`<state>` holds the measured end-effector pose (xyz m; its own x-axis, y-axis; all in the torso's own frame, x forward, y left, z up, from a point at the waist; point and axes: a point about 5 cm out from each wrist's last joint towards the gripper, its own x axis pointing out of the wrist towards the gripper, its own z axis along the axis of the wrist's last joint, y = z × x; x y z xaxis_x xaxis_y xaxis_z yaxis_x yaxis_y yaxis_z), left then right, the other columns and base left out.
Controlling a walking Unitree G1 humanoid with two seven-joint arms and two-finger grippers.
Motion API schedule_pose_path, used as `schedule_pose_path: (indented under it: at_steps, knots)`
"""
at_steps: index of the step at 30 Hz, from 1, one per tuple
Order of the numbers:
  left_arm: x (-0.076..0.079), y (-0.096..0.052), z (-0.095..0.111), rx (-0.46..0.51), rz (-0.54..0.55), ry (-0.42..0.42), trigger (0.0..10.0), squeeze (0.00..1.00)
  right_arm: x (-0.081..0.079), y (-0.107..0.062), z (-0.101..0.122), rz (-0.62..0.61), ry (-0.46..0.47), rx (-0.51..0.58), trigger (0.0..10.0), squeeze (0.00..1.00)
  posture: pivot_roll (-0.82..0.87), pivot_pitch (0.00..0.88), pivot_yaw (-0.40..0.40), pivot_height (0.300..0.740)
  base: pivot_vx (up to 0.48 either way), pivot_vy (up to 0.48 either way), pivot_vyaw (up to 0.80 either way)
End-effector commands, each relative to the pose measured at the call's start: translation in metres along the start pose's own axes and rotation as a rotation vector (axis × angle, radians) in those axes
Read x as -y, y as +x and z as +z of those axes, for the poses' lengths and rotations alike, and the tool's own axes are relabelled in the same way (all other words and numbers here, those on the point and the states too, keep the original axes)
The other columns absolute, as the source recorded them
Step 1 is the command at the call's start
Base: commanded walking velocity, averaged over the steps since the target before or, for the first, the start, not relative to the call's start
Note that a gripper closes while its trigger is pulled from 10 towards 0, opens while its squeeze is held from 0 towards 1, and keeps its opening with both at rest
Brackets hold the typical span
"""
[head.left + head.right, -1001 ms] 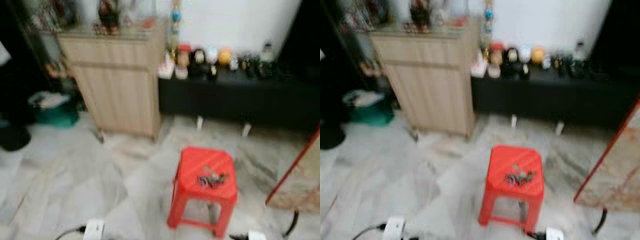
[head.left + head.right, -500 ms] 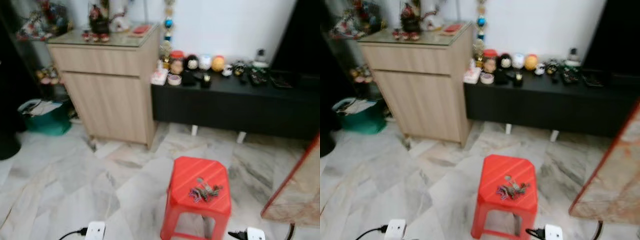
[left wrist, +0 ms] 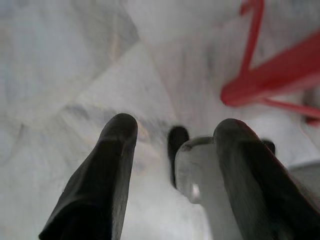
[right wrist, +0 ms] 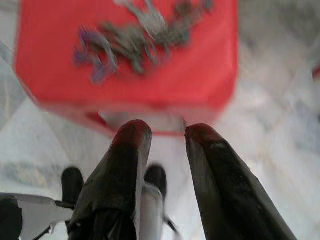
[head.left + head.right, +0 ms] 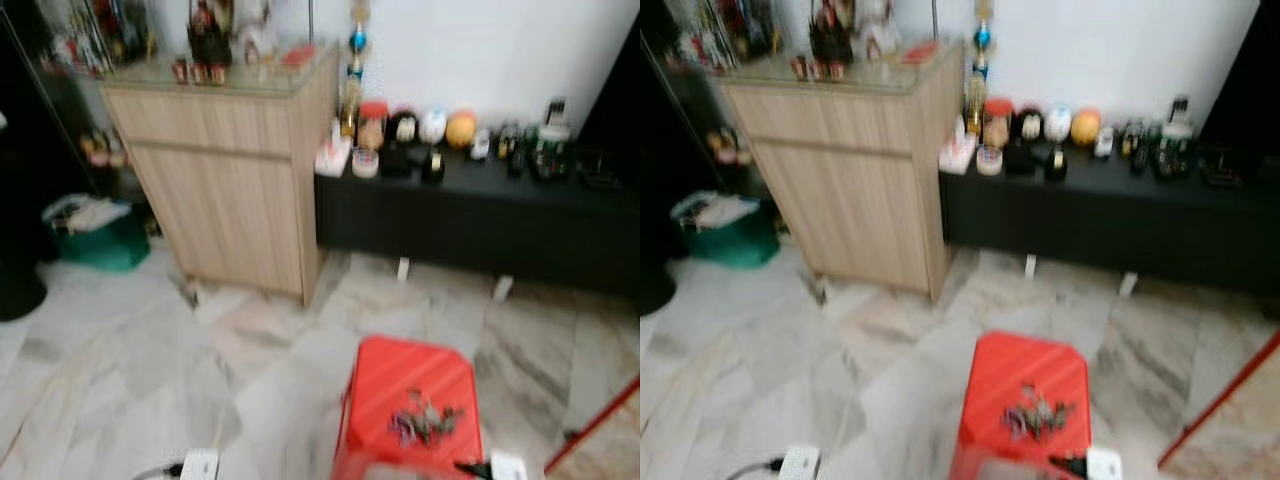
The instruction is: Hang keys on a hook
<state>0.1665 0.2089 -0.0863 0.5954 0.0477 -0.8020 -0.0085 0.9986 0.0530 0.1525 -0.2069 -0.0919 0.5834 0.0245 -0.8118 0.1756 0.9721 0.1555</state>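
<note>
On the near right of the marble floor [image 5: 150, 350] stands a red stool [image 5: 410, 385], and the keys [image 5: 423, 421] lie in a loose bunch on its seat, toward its near edge. Seen from its wrist, the right gripper [image 4: 167, 132] hangs just short of the stool with its two black fingers a narrow gap apart and nothing between them; the keys [image 4: 137, 32] lie beyond the fingertips. The left gripper [image 3: 172, 132] points at bare floor beside the stool's leg, fingers spread wide and empty. The step in hand looks like the approach to the pickup. To do it well, I would judge the robot should close in until the stool sits squarely before it, open the right fingers wider, and come down over the thickest part of the bunch so the ring is caught rather than a single key. No hook can be made out among the wooden cabinet [image 5: 235, 170] and the black low bench [image 5: 470, 215] at the far wall.
</note>
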Motion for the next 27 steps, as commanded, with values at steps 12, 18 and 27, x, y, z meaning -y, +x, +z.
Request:
schedule_pose_path:
  at_steps: [12,18,27]
  knots:
    - [-0.023,-0.001,0.064,0.331,0.082,0.066,10.0,0.00,-0.002,-0.002,0.015,-0.035,0.073,0.216,10.0,0.00,0.06,0.008,-0.038,0.740,0.000,0.000,0.00]
    - [-0.024,-0.014,0.112,0.633,0.090,0.073,10.0,0.00,-0.005,-0.005,0.024,0.001,0.032,0.316,10.0,0.00,0.05,0.002,-0.035,0.740,0.000,0.000,0.00]
    - [-0.014,-0.037,0.122,0.837,0.056,0.094,10.0,0.00,-0.007,-0.008,0.032,0.040,-0.003,0.408,10.0,0.00,0.04,0.000,-0.036,0.740,0.000,0.000,0.00]
